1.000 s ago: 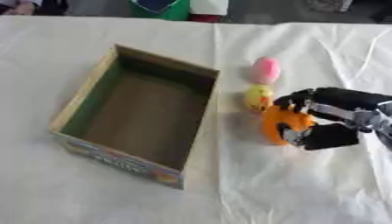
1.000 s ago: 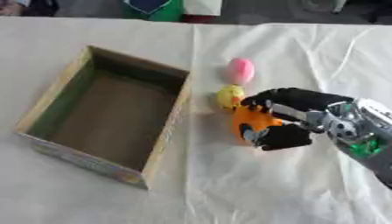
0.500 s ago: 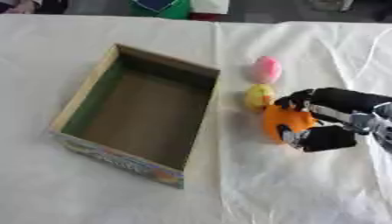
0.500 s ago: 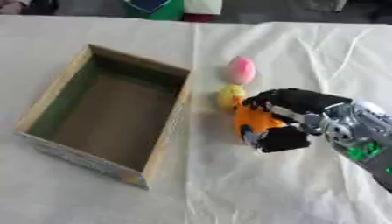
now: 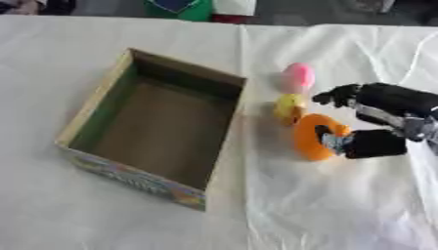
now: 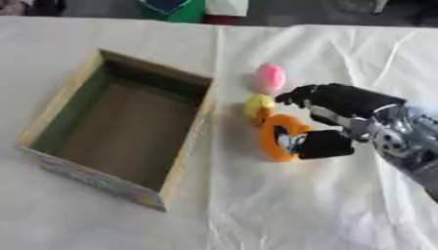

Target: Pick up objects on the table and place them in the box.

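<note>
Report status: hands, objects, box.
Right hand open at orange ring, beside box. Left hand unseen. Yellow and pink objects on table. Box holds nothing visible.

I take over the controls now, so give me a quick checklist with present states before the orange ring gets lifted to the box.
1. Right hand fingers curled round the orange ring: not ok.
2. Ring off the white tablecloth: no.
3. Open cardboard box inside bare: ok.
4. Small yellow object close beside the ring, may get nudged: not ok.
5. Pink egg-shaped object apart from the ring: ok.
6. Left hand out of the way: ok, not in view.
</note>
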You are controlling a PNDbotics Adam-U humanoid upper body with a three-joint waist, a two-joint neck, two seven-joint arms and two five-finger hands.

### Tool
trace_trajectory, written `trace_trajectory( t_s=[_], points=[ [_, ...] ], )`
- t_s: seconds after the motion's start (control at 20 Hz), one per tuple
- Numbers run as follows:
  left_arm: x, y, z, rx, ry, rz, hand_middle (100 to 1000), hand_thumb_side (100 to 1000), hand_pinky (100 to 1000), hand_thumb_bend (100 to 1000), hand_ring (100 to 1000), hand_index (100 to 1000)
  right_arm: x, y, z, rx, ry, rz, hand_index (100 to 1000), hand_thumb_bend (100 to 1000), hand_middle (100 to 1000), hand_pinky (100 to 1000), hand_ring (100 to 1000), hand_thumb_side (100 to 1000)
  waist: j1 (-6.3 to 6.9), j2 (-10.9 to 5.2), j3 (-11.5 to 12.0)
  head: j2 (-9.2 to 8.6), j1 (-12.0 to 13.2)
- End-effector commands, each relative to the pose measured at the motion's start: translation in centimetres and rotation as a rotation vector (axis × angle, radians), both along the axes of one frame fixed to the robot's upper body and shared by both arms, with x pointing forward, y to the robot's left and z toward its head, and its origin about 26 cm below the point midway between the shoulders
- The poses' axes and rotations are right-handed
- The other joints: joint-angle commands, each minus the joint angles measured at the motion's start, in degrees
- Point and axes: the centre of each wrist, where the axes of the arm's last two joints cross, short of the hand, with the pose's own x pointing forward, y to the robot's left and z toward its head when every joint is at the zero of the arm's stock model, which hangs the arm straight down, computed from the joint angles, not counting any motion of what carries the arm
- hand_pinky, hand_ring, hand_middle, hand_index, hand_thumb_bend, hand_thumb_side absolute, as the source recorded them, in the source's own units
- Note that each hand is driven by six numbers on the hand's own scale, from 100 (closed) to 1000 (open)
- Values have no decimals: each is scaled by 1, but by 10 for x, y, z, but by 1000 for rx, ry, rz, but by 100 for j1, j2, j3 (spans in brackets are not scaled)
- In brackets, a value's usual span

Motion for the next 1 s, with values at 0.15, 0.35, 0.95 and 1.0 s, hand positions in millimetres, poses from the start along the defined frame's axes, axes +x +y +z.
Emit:
trace_trajectory(
  t_s=[0.15,0.35,0.95,1.0],
  points=[
    [-3,0,6,11,-24,-4,613,1000,474,100,625,754,-4,-9,14,-38,-63,-24,1000,100,887,795,860,860,-3,-96,-11,-54,22],
    [-3,0,6,10,-24,-7,611,1000,474,100,625,754,-4,-9,11,-44,-18,-28,1000,112,890,798,865,900,-3,-89,8,-50,8],
    [-2,-1,7,7,-26,-11,611,1000,474,100,625,754,-4,-4,3,-50,94,-28,1000,141,900,806,871,961,-7,-73,52,-65,-19],
    [-2,-2,7,6,-26,-11,611,1000,474,100,624,754,-4,-3,3,-49,101,-29,1000,142,899,805,870,960,-7,-72,55,-73,-23]
  ],
)
